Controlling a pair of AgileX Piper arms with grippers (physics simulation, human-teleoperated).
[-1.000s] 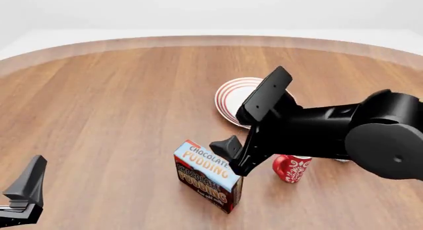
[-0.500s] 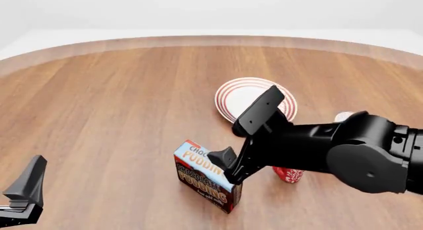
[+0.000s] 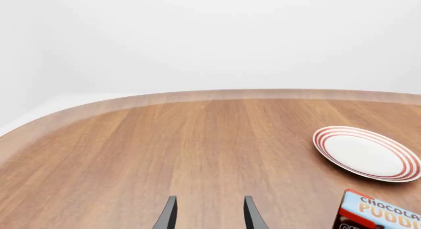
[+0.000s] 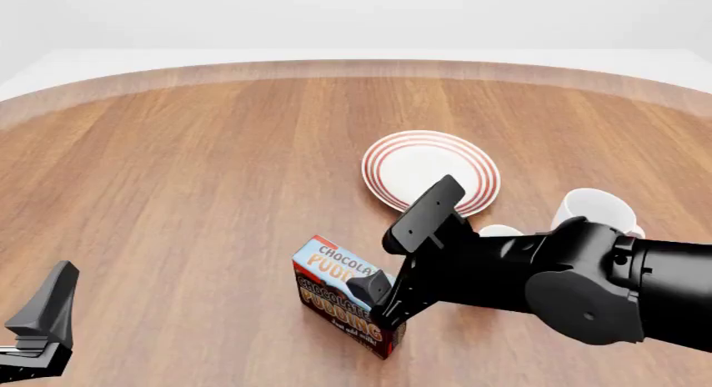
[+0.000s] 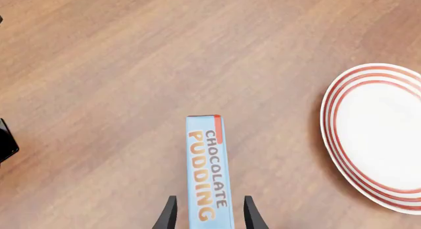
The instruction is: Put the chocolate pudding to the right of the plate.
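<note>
Since 1 s ago the right arm has swung down and toward the near side, so its gripper (image 4: 384, 288) now sits low over the chocolate pudding (image 4: 339, 299), and the plate (image 4: 428, 170) is fully uncovered; the red patterned mug that showed beside the arm is now hidden behind it but for its white rim, and a white mug (image 4: 595, 210) has come into sight at the right.

Going left to right in the front view: the left gripper (image 4: 39, 324) rests at the near-left corner, well apart from everything — its 2 fingers stand apart in the left wrist view (image 3: 209, 216) with nothing between them. Next comes the pudding carton, standing upright on the wooden table (image 4: 200, 178), nearer than the plate and a little left of it, not touching it. The right wrist view shows the carton's light blue top (image 5: 210, 177) running between the 2 dark fingers (image 5: 249, 214) of the right gripper — the jaws straddle it, apart, with a thin gap on each side, so they are not closed on it. Beyond and to the right lies the plate, white with red rings, flat on the table. Farthest right, the white mug stands just behind the right arm.
</note>
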